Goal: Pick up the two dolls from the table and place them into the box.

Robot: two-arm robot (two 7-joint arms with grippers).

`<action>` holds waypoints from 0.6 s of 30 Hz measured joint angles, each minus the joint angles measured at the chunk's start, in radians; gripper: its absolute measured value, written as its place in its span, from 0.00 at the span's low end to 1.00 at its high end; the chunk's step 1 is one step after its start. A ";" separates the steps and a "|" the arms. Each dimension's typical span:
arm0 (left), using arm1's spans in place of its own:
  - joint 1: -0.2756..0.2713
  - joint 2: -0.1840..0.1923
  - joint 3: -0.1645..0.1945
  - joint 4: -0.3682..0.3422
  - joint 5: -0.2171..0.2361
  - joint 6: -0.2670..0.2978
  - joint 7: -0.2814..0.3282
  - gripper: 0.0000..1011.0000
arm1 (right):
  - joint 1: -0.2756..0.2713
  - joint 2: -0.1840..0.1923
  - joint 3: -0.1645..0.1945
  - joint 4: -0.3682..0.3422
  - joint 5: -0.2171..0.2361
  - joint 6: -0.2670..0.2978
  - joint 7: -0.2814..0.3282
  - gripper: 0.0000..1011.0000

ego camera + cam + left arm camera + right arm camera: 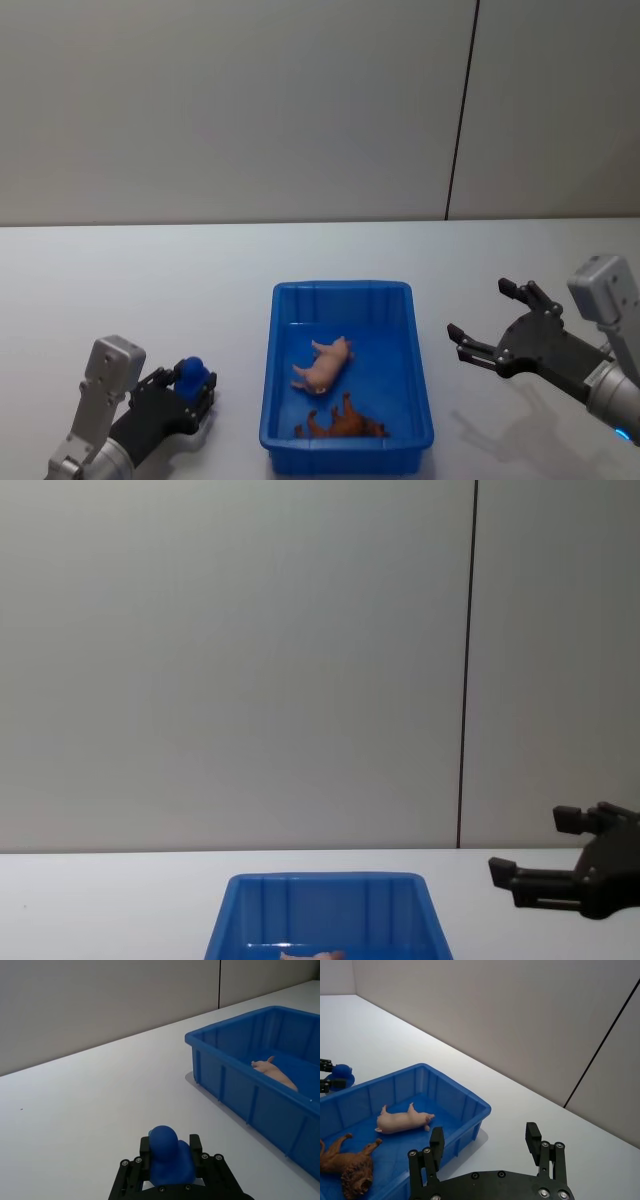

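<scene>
Two dolls [325, 366] [343, 421] inside one box [280, 375]

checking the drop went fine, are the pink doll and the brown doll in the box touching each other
Apart. The head view shows blue floor between the pink doll and the brown doll in the box.

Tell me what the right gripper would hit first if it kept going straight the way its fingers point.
Probably the box. The right gripper, open, points left toward the near right rim; it seems to hover, so it might pass just over.
</scene>
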 joint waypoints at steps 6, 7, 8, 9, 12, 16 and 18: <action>-0.013 -0.004 -0.004 -0.031 0.020 0.004 -0.008 0.43 | 0.000 0.000 0.000 0.000 0.000 0.000 0.000 0.99; -0.016 -0.005 -0.005 -0.036 0.023 0.004 -0.009 0.43 | 0.000 0.000 0.000 0.000 0.000 0.000 0.000 0.99; -0.019 -0.007 -0.005 -0.040 0.027 0.004 -0.011 0.42 | 0.000 0.000 0.000 0.000 0.000 0.000 0.000 0.99; -0.022 -0.008 -0.005 -0.043 0.029 0.004 -0.012 0.42 | 0.000 0.000 0.000 0.000 0.000 0.000 0.000 0.99; -0.038 -0.019 -0.003 -0.057 0.045 0.004 -0.022 0.40 | 0.000 0.000 0.000 0.000 0.000 0.000 0.000 0.99; -0.069 -0.042 0.006 -0.069 0.067 0.002 -0.044 0.37 | 0.000 0.000 0.000 0.000 0.000 0.000 0.000 0.99; -0.079 -0.052 0.010 -0.070 0.074 0.000 -0.053 0.35 | 0.000 0.000 0.000 0.000 0.000 0.000 0.000 0.99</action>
